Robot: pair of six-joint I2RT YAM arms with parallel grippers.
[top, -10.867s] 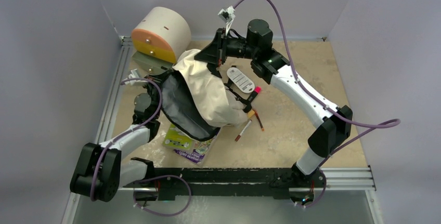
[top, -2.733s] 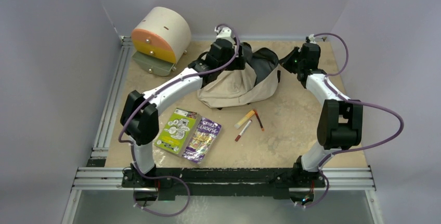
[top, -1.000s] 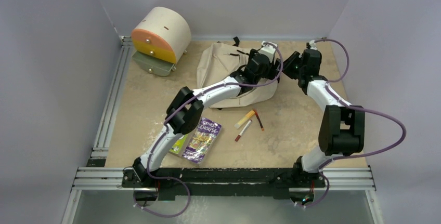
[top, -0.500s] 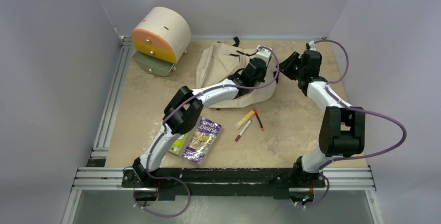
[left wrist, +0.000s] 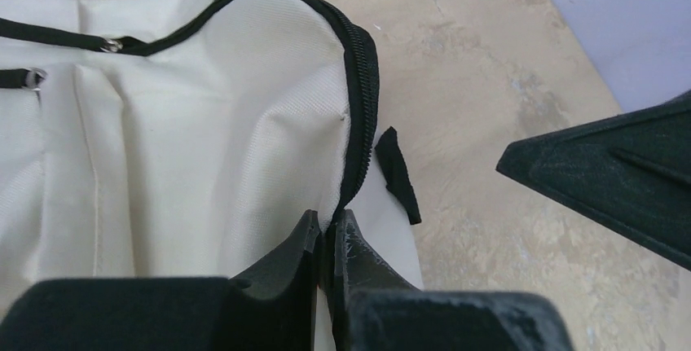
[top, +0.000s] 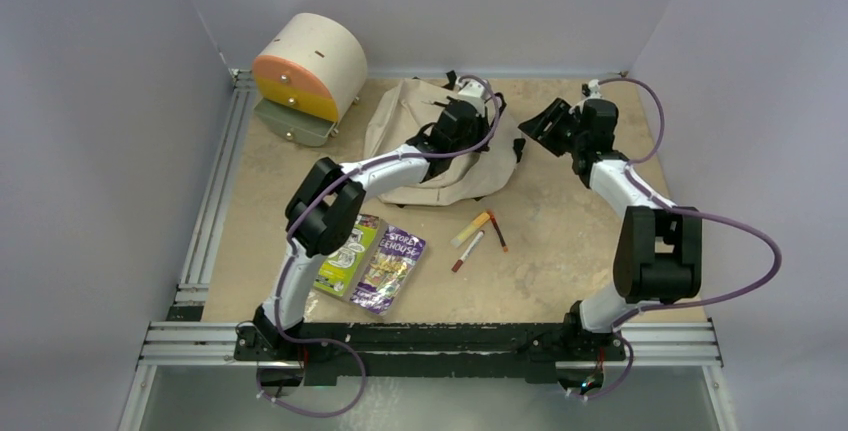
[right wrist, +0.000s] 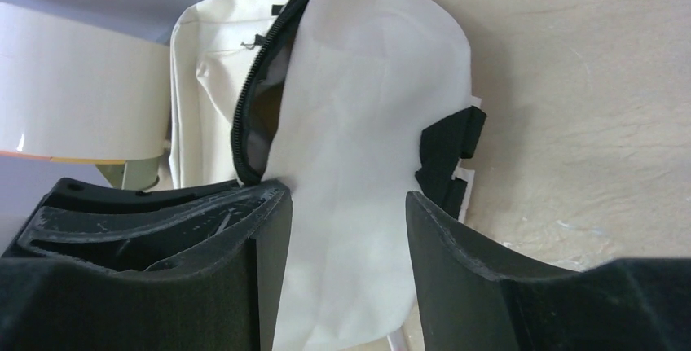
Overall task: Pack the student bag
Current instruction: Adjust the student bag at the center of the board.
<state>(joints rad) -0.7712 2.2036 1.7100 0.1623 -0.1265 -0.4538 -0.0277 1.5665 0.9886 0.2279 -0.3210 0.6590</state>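
The student bag (top: 392, 123) is lying on the table (top: 560, 251) at the upper centre of the overhead frame. The left gripper (left wrist: 328, 237) is pinching the bag's fabric beside the black zipper (left wrist: 358, 98), its fingers closed tight. The right gripper (right wrist: 346, 204) is hovering at the bag's right side, spread wide and holding nothing. Markers (top: 478, 231) are lying below the bag.

a beige, stone-patterned table (top: 580, 241) carried everything, with metal rails (top: 215, 201) along its left and near edges. at the far middle lay the cream student bag (top: 395, 126), slumped low, with black zippers and straps. in the far left corner stood a cream-and-orange cylindrical unit (top: 305, 66) on a grey-green base. toward the near left lay a green booklet (top: 350, 251), touching a purple packet (top: 392, 269) on its right. just right of these lay three pens (top: 472, 236) close together, two meeting at their far ends.
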